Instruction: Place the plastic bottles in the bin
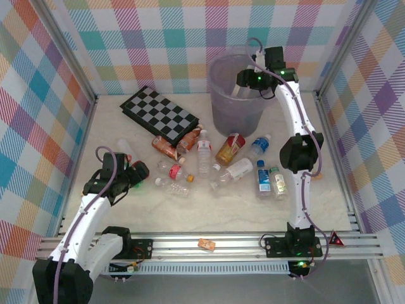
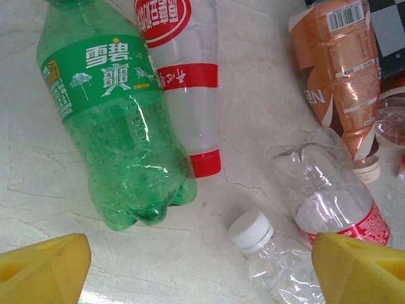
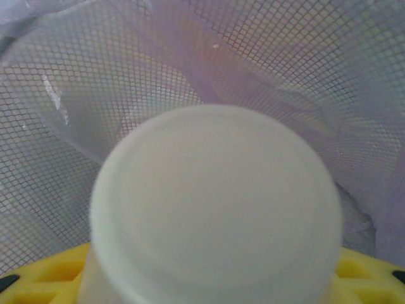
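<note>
Holding my right gripper (image 1: 253,79) at the mouth of the bin (image 1: 221,111), I am clamping a white-capped bottle (image 3: 215,209), its cap pointing up toward my wrist camera. My left gripper (image 2: 201,269) is hanging with its jaws wide apart just above the table (image 2: 253,76), near a green bottle (image 2: 120,139). The other bottles (image 1: 204,152) are lying scattered on the table in front of the bin.

This is looking like a robotics lab test cell: plaid-printed panels (image 1: 38,95) are walling in a pale marbled worktop (image 1: 240,215), while a left arm (image 1: 82,218) and right arm (image 1: 292,107) are sitting bolted to an aluminium rail (image 1: 190,248).
</note>
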Robot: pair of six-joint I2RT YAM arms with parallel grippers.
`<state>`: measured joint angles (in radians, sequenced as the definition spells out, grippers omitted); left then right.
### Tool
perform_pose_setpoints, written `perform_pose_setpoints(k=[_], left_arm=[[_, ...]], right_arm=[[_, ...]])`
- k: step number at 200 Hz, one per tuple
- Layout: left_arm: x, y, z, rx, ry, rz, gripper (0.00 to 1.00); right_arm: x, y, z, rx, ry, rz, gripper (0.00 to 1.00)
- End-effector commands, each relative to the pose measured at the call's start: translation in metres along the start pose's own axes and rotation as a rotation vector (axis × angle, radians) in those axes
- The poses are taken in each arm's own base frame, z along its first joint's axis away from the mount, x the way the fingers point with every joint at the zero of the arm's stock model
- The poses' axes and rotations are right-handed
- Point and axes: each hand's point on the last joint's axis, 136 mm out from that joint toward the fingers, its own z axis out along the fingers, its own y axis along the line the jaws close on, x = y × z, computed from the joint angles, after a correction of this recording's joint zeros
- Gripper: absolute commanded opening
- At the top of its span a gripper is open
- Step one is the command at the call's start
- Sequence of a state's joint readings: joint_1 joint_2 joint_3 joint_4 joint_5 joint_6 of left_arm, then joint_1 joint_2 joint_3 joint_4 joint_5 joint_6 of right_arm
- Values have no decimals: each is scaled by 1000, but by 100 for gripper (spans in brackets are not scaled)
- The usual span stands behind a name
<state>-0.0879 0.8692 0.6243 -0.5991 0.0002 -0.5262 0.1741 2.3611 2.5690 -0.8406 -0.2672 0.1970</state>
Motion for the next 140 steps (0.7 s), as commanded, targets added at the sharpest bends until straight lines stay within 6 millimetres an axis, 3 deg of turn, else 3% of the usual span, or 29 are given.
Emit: perform_pose_setpoints(k=[1,56,104,140], left_arm=[[-3,5,-1,-25,-10,17,92],[2,8,9,-30,11,23,100],[3,10,15,-39,15,24,100],[6,12,25,-48,21,23,100]], right_arm=[[-9,18,-18,-37,-23,-24,58],[-29,37,-61,-43,-87,-51,75],[-39,57,-106,-54,-132,-68,77],[-29,84,-145,-138,-115,-62,83]])
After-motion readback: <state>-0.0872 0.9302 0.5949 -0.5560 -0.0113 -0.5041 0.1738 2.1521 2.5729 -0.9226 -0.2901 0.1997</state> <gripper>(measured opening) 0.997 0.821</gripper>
